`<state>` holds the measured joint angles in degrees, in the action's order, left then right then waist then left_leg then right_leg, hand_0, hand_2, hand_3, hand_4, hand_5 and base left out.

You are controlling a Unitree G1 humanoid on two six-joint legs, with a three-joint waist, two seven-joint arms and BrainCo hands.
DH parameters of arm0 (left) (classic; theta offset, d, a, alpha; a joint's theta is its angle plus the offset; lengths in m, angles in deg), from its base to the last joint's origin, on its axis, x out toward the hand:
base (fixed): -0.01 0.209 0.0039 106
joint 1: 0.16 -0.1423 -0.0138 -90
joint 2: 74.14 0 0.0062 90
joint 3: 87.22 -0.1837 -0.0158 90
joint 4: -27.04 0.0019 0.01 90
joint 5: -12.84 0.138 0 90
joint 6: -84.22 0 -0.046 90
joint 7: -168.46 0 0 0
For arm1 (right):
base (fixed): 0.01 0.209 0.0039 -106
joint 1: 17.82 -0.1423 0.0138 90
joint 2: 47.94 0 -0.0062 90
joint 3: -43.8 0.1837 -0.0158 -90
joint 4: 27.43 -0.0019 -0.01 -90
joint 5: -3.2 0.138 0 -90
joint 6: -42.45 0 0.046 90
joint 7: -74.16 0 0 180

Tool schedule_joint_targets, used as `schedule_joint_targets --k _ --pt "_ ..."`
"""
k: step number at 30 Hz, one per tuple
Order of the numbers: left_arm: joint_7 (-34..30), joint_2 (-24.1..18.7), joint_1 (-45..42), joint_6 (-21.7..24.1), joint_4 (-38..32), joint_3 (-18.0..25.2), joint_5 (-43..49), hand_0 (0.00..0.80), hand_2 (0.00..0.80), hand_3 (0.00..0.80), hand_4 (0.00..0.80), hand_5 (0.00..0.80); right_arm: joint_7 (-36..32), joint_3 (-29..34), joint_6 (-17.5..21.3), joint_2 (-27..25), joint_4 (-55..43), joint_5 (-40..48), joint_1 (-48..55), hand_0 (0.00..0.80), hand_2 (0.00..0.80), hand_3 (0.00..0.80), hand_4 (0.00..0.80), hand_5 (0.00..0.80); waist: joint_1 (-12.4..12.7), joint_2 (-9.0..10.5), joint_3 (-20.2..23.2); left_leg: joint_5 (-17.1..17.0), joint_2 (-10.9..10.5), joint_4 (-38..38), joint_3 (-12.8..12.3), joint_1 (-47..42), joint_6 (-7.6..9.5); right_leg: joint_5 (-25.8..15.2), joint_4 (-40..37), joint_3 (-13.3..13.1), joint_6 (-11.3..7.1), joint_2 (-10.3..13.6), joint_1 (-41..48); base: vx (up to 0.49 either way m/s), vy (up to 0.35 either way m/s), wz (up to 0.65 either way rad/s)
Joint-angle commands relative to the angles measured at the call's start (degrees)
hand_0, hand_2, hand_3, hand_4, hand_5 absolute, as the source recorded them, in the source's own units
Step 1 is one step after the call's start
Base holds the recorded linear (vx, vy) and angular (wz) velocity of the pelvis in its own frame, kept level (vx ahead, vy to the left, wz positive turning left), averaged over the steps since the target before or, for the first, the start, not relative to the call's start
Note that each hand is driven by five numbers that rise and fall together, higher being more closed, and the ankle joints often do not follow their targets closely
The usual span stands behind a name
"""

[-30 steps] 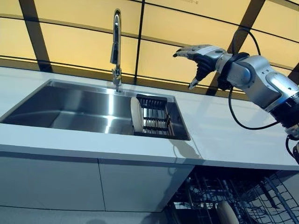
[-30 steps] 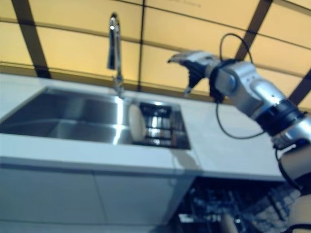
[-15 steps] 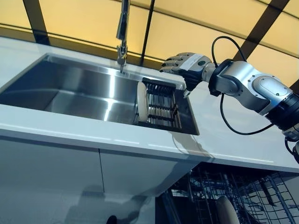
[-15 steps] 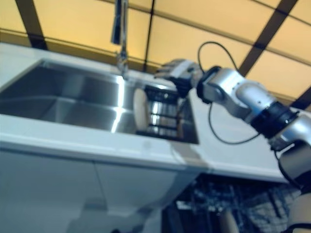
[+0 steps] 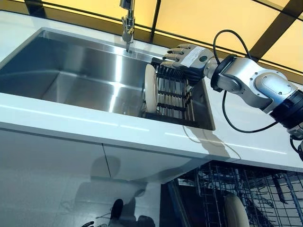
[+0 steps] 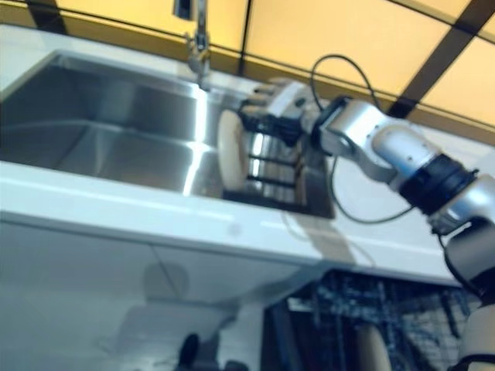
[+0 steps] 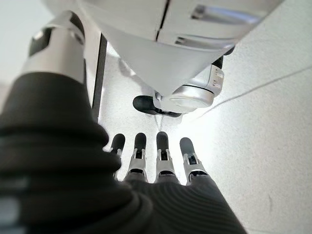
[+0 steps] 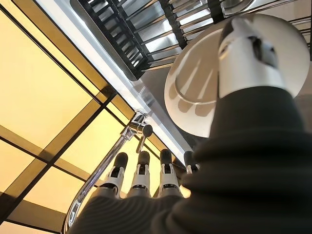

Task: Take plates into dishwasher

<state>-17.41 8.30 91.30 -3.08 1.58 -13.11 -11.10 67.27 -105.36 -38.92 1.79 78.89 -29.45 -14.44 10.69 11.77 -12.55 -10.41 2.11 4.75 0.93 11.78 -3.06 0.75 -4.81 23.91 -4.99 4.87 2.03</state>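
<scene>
A white plate stands on edge in a black dish rack at the right end of the steel sink. My right hand hovers over the rack's far end, just right of the plate's top, with its fingers straight and nothing held. The right wrist view shows the same plate past the thumb, with the fingers pointing towards the tap. My left hand hangs low with straight fingers above the floor. Another plate stands in the open dishwasher's lower rack.
A chrome tap rises behind the sink. White counter runs along the front and to the right of the sink. Yellow panels with dark frames back the counter. The dishwasher rack sticks out below the counter at the lower right.
My right hand has come down and to the left, from high beside the tap to just over the dish rack next to the plate. The head camera has tilted downward.
</scene>
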Motion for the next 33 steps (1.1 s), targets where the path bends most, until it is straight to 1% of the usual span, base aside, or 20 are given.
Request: schedule_joint_targets --k 1,9,17,25,27,29,30,33 --pt "-0.84 -0.65 0.80 0.67 -0.19 -0.45 -1.22 0.000 0.000 0.000 0.000 0.000 2.94 -1.59 -3.60 -0.84 2.25 -0.65 -6.55 0.000 0.000 0.000 0.000 0.000 1.68 1.28 0.23 4.82 -0.86 0.25 -3.27 -3.60 0.54 -8.23 -0.19 -0.58 -3.75 2.36 -4.22 0.039 0.030 0.01" --pt "-0.55 -0.71 0.42 0.18 -0.23 -0.63 -1.01 0.000 0.000 0.000 0.000 0.000 3.79 -0.84 -4.15 0.58 4.04 -1.67 -6.31 0.000 0.000 0.000 0.000 0.000 2.02 1.40 0.53 5.33 -0.74 0.25 -3.18 -4.25 0.57 -8.09 -0.19 -0.20 -3.99 2.74 -3.70 0.007 -0.002 0.01" --pt "-0.53 -0.66 -0.20 0.00 -0.21 -0.86 -0.20 0.000 0.000 0.000 0.000 0.000 4.06 -0.39 -3.67 1.83 4.62 -1.52 -6.76 0.000 0.000 0.000 0.000 0.000 2.42 1.62 1.00 5.65 -0.64 0.25 -3.05 -4.88 0.56 -7.91 -0.19 0.04 -4.01 2.78 -3.17 0.020 -0.002 0.03" --pt "-0.35 -0.43 -0.38 -0.41 -0.27 -0.94 0.03 0.000 0.000 0.000 0.000 0.000 3.05 -0.54 -3.57 3.06 3.81 -1.55 -7.31 0.000 0.000 0.000 0.000 0.000 2.89 1.66 1.10 5.74 -0.83 0.25 -2.76 -5.05 0.54 -7.73 -0.19 0.51 -3.98 2.91 -2.85 0.013 0.008 0.03" --pt "1.90 -0.09 -0.58 0.10 0.09 -0.04 -3.15 0.000 0.000 0.000 0.000 0.000 2.64 -0.80 -3.72 3.30 3.53 -1.45 -7.54 0.000 0.000 0.000 0.000 0.000 3.24 1.71 0.89 5.70 -0.85 0.25 -2.50 -4.86 0.53 -7.67 -0.19 0.64 -3.97 2.89 -2.85 0.000 0.000 0.00" --pt "3.00 0.00 -0.68 -0.17 -0.09 1.07 -4.11 0.000 0.000 0.000 0.000 0.000 2.20 -0.89 -4.04 3.26 3.03 -1.40 -7.54 0.000 0.000 0.000 0.000 0.000 3.42 1.77 0.82 5.72 -0.82 0.25 -2.39 -4.74 0.53 -7.56 -0.19 0.76 -3.94 2.91 -2.85 0.000 0.000 0.00" --pt "3.17 -0.25 -0.87 -0.10 -0.26 2.07 -3.63 0.000 0.000 0.000 0.000 0.000 1.96 -0.54 -4.24 3.49 3.05 -1.97 -7.22 0.000 0.000 0.000 0.000 0.000 3.71 1.92 0.49 5.62 -0.85 0.25 -2.21 -4.53 0.53 -7.58 -0.19 0.86 -3.95 2.89 -2.90 0.000 0.000 0.00" --pt "2.75 -0.36 -1.06 -0.21 -0.58 2.37 -3.62 0.000 0.000 0.000 0.000 0.000 2.08 -1.03 -4.66 3.50 2.91 -1.56 -7.71 0.000 0.000 0.000 0.000 0.000 4.04 2.08 0.13 5.46 -0.80 0.25 -1.83 -4.23 0.43 -7.70 -0.19 1.14 -4.00 2.91 -3.04 0.008 -0.014 0.06"
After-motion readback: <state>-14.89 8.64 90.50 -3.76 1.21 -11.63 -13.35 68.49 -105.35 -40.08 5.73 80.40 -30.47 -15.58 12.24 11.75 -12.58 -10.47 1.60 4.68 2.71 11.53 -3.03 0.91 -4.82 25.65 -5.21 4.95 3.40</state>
